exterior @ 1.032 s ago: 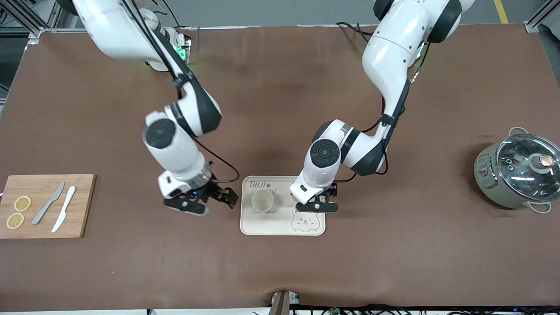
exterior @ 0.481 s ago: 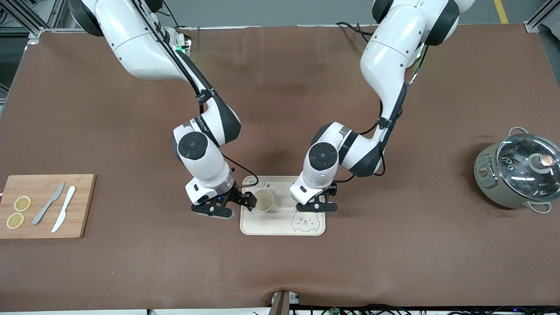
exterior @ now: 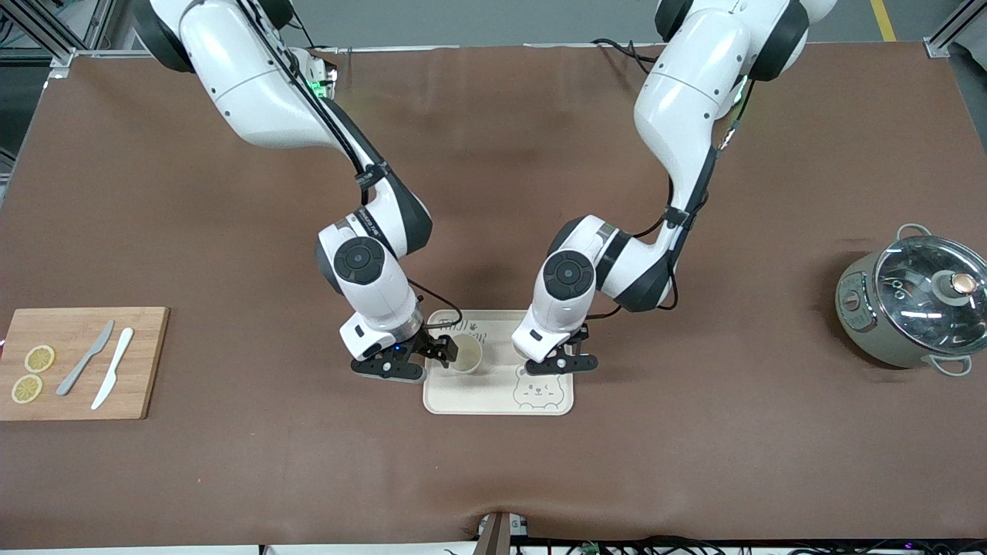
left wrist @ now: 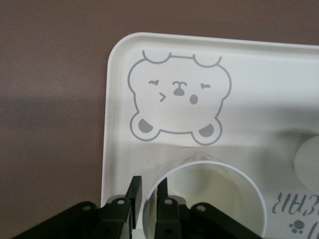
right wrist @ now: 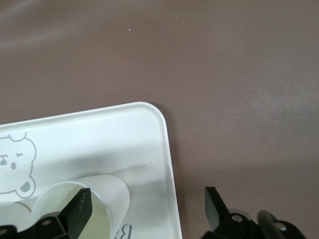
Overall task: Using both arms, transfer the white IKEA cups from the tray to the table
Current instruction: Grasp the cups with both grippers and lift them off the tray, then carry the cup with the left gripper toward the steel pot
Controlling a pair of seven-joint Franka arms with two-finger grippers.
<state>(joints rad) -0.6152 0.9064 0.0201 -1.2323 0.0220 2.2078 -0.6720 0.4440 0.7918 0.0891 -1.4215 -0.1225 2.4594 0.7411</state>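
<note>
A bear-printed tray (exterior: 463, 395) lies near the table's middle. One white cup (exterior: 467, 354) stands upright on it toward the right arm's end. My right gripper (exterior: 420, 359) is open at this cup. In the right wrist view one finger sits inside the cup (right wrist: 94, 196) and the other hangs over the brown table past the tray's edge (right wrist: 167, 149); the gripper (right wrist: 147, 206) is not closed. My left gripper (exterior: 560, 362) is low over the tray's other end. In the left wrist view it (left wrist: 148, 196) is closing on the rim of the second cup (left wrist: 214, 199), which the wrist mostly hides in the front view.
A wooden cutting board (exterior: 143, 362) with two lemon slices and two knives lies toward the right arm's end. A grey-green pot with a glass lid (exterior: 914, 302) stands toward the left arm's end. Brown table surrounds the tray.
My right arm has swung from beside the tray toward it, bringing its open gripper to the cup's rim. The left arm has hardly moved.
</note>
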